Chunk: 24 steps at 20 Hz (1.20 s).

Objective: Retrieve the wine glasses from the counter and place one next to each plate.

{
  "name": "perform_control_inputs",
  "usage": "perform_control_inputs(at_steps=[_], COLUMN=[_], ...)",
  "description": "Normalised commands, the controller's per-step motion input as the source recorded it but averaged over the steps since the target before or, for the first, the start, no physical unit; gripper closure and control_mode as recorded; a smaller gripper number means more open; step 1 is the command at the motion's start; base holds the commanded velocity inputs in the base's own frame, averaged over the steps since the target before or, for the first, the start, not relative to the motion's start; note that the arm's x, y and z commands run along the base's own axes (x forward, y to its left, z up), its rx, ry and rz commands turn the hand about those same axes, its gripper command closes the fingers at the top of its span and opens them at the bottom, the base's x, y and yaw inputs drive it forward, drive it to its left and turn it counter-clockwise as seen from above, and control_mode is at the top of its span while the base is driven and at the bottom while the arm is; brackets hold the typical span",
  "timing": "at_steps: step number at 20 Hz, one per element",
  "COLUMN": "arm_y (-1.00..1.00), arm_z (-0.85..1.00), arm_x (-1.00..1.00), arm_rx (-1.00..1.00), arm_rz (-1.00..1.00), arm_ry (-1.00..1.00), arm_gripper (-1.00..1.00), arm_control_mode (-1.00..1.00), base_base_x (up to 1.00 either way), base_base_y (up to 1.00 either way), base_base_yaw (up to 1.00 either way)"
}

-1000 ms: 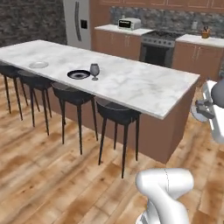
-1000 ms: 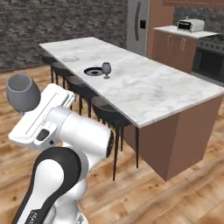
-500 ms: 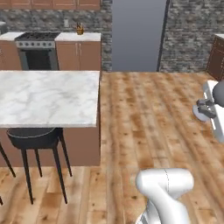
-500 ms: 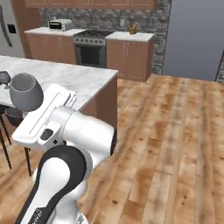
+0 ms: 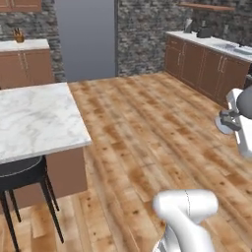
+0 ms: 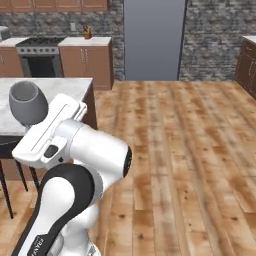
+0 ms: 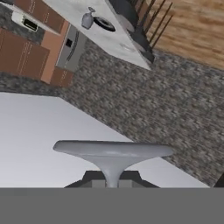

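Observation:
My gripper [image 5: 230, 119] is shut on the stem of a grey-blue wine glass [image 5: 245, 101] at the right edge of the left base view. The glass is held roughly upright. Its bowl [image 6: 27, 102] also shows above my arm in the right base view. In the hand view its round foot [image 7: 113, 149] fills the foreground just above my gripper [image 7: 112, 179]. Far off in that view, a second wine glass [image 7: 87, 19] stands beside a dark plate [image 7: 104, 24] on the long island [image 7: 83, 37]. A fainter pale plate [image 7: 126, 47] lies farther along it.
The island's corner [image 5: 34, 118] with a black stool [image 5: 22, 172] is at my left. A tall grey doorway [image 5: 86, 39] stands at the back. Brown cabinets with a marble counter [image 5: 209, 44] line the right wall; another counter [image 6: 82, 42] flanks a stove [image 6: 40, 57]. Wooden floor lies open ahead.
The whole picture has swung: the base has turned, so the island slid off to the left and the grey doorway and right-hand counter came into view. The glass stays in my shut gripper.

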Motion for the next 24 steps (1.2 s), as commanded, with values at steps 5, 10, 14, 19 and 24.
perform_control_inputs(at_steps=[5, 10, 14, 19, 24], arm_y=[0.00, 0.00, 0.00, 0.00, 0.00], arm_z=[0.00, 0.00, 0.00, 0.00, 0.00], arm_x=[0.00, 0.00, 0.00, 0.00, 0.00], arm_rx=[0.00, 0.00, 0.00, 0.00, 0.00], arm_rz=[0.00, 0.00, 0.00, 0.00, 0.00], arm_ry=[0.00, 0.00, 0.00, 0.00, 0.00], arm_gripper=[1.00, 1.00, 1.00, 1.00, 1.00], arm_control_mode=[1.00, 1.00, 1.00, 1.00, 1.00], base_base_x=[-1.00, -0.87, -0.51, -0.28, -0.01], base_base_y=[1.00, 1.00, 1.00, 1.00, 1.00], base_base_yaw=[0.00, 0.07, 0.19, 0.23, 0.20])
